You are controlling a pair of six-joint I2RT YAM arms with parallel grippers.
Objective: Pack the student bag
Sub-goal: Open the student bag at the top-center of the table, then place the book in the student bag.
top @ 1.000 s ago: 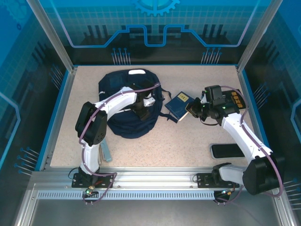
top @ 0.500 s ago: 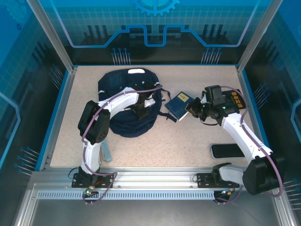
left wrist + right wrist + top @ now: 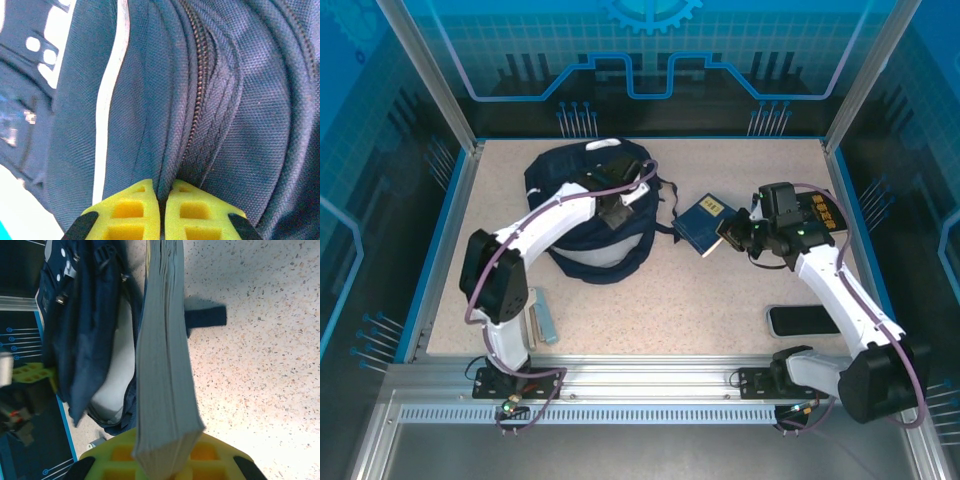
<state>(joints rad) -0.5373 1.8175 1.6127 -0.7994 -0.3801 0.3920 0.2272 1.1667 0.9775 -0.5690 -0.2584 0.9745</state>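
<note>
DESK: Counted, left to right?

PHOTO: Two arms, two grippers. Far left, by the left arm's base: one slim pale-blue item (image 3: 546, 318), flat on the table. Next, at rear left: one student bag (image 3: 552, 172), dark navy with thin white stripes, slumped on the tabletop, pale lining visible at its near edge.

DESK: And the left gripper (image 3: 617, 215)?

PHOTO: Down on the bag's upper side. From the wrist camera: yellow fingertips (image 3: 135, 210) pressed together, pinching a fold of navy fabric right beside a zipper (image 3: 197, 100).

DESK: Centre and right?

PHOTO: One small navy book (image 3: 705, 222) with yellow lettering, just right of the bag, near a loose strap. One edge clamped in the right gripper (image 3: 732, 235), jaws closed on it, page block facing the wrist camera. Lifted or resting: impossible to tell. Farther right, partly hidden under that arm: one dark item with yellow-orange print (image 3: 825, 212). Near right: one black slab (image 3: 802, 320), lying flat, well apart from the book.

DESK: Surface, room?

PHOTO: Speckled beige tabletop (image 3: 720, 300), blue-edged. Aluminium rail (image 3: 650, 385) along the near side, carrying both bases. Metal posts at the corners. Blue translucent panels (image 3: 650, 50) all round, printed with circuit lines and a gear.
</note>
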